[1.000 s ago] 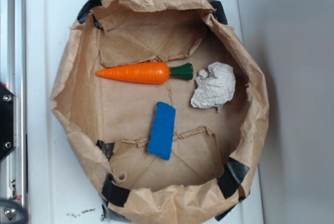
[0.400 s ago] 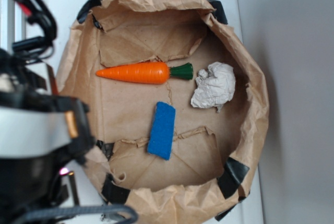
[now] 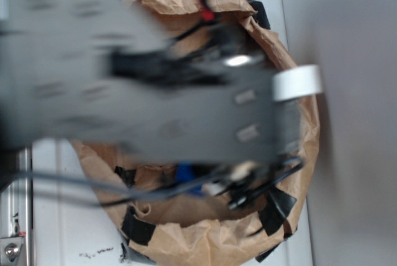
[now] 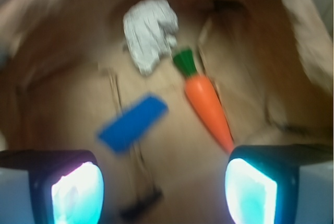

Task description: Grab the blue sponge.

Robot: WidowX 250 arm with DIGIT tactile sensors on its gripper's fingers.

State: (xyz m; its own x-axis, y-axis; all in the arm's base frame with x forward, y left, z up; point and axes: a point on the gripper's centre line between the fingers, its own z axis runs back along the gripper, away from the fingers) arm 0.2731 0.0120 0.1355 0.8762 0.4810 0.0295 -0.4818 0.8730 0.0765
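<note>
Blue sponge (image 4: 132, 122): a flat, bright blue rectangle lying on the brown paper floor of the bag, left of centre in the wrist view. It is blurred but its outline is clear.
Sponge direction: in the wrist view its long axis runs on a diagonal, from lower left to upper right. The upper right end points toward the carrot's green top.
Sponge in exterior view (image 3: 186, 173): only a small blue patch shows, low in the bag, under the arm and its cables.
Gripper (image 4: 164, 191): two dark fingers with glowing pale cyan pads (image 4: 77, 191) sit at the bottom corners of the wrist view, spread wide apart with nothing between them. The sponge lies above and between them in that picture, touching neither.
Carrot (image 4: 207, 106): an orange toy with a green top, to the right of the sponge and apart from it, narrow tip toward the right finger.
Crumpled paper (image 4: 150, 32): a whitish wad above the sponge, just beside the carrot's green top.
Paper bag (image 3: 205, 241): brown, rolled-down rim, with black tape patches.
Robot arm (image 3: 155, 105): a grey motion-blurred mass covering most of the exterior view.
Writing: no lettering or labels can be read.
</note>
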